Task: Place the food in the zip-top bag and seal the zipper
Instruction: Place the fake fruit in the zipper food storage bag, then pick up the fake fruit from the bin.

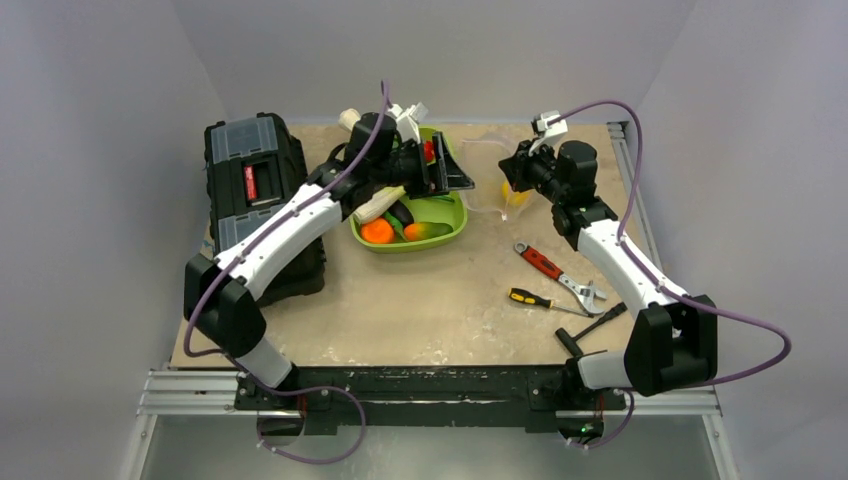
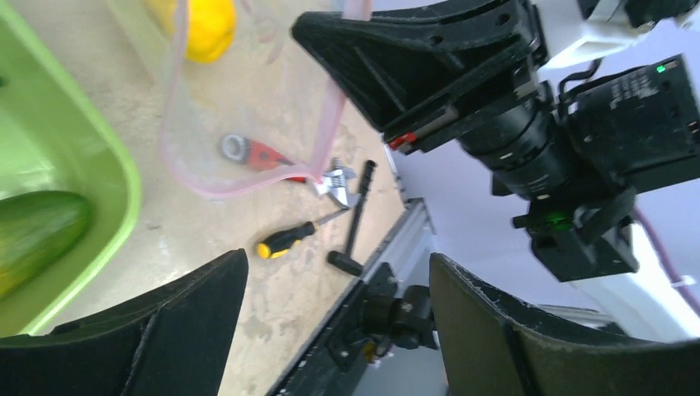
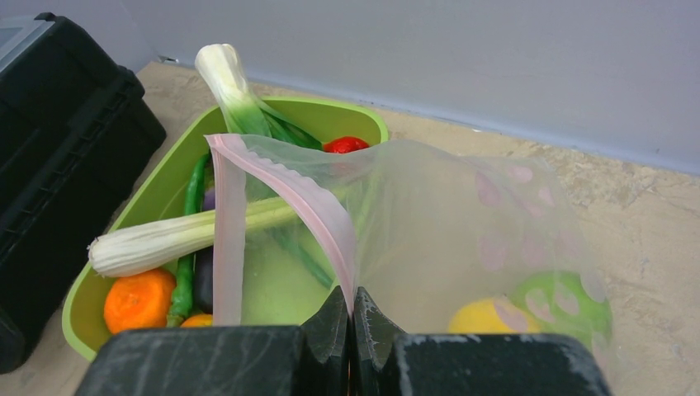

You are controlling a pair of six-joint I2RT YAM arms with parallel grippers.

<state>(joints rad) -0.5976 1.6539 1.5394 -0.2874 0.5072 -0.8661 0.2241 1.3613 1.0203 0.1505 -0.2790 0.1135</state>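
Right wrist view: the right gripper (image 3: 350,301) pinches the zipper (image 3: 318,206) of the zip-top bag (image 3: 462,223). Meanwhile the left gripper (image 2: 334,264) gapes, empty. On the toolbox (image 1: 240,140), the red label (image 1: 250,182) is too small to read.

Pale pink plastic zipper strip (image 3: 285,190) of the clear floppy bag (image 3: 462,223), tight in the right gripper (image 3: 351,322)

Left arm (image 1: 275,232) and right arm (image 1: 622,265) are alike: white shells on the long links, black housings at every joint, and a purple cable (image 1: 384,105) running along each from base to wrist. Left gripper (image 2: 338,260) and right gripper (image 3: 351,301) carry matte black, wedge-shaped jaws with a scuffed, whitish grain. A green indicator light (image 2: 660,68) glows on the right wrist's black housing.
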